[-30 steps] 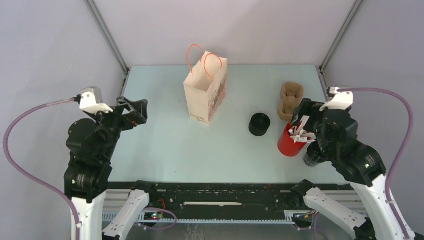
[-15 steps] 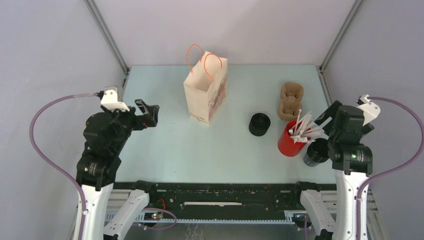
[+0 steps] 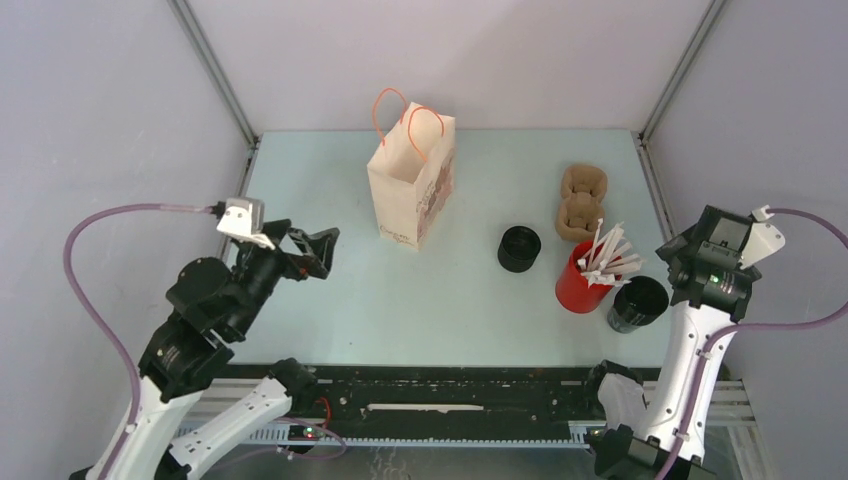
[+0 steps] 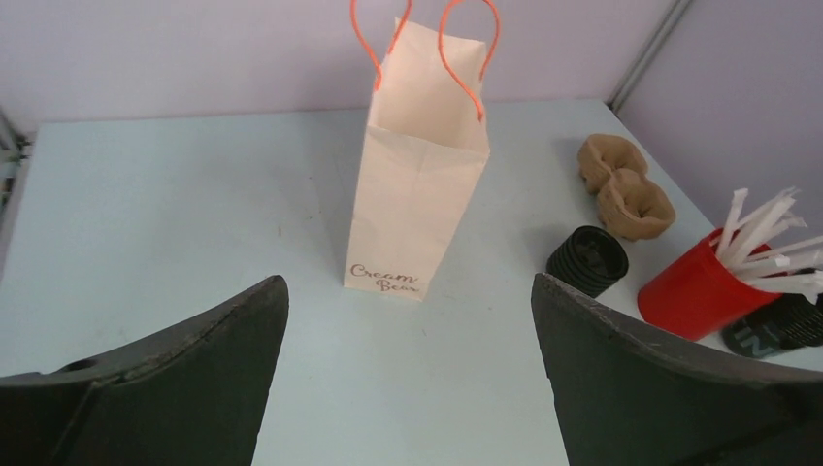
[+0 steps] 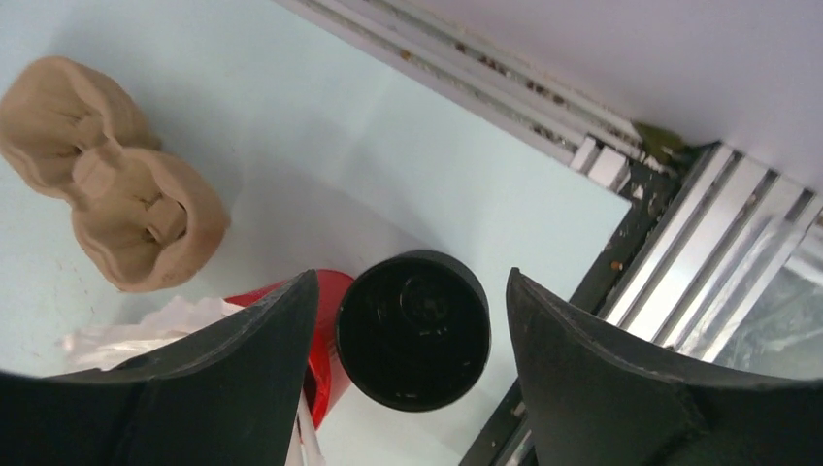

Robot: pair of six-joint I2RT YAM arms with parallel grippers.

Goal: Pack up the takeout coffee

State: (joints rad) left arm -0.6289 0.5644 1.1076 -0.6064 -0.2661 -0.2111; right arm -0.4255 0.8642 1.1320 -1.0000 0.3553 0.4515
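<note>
The takeout coffee (image 3: 637, 303) is a black cup standing at the table's near right, beside the red cup (image 3: 578, 283) of white sticks. In the right wrist view the takeout coffee (image 5: 412, 328) shows from above between my two fingers, and neither finger touches it. My right gripper (image 3: 678, 262) hangs open above and to the right of it. My left gripper (image 3: 318, 247) is open and empty over the left of the table, facing the paper bag (image 4: 417, 184).
The paper bag (image 3: 412, 185) with orange handles stands upright at the middle back. A shorter ribbed black cup (image 3: 519, 248) sits between bag and red cup. A brown pulp carrier (image 3: 581, 200) lies at the back right. The table's metal edge rail (image 5: 679, 233) runs close to the coffee.
My right arm has drawn back to the right, off the red cup, uncovering the black cup, and its jaws have narrowed a little. My left arm has swung right and lower, still open.
</note>
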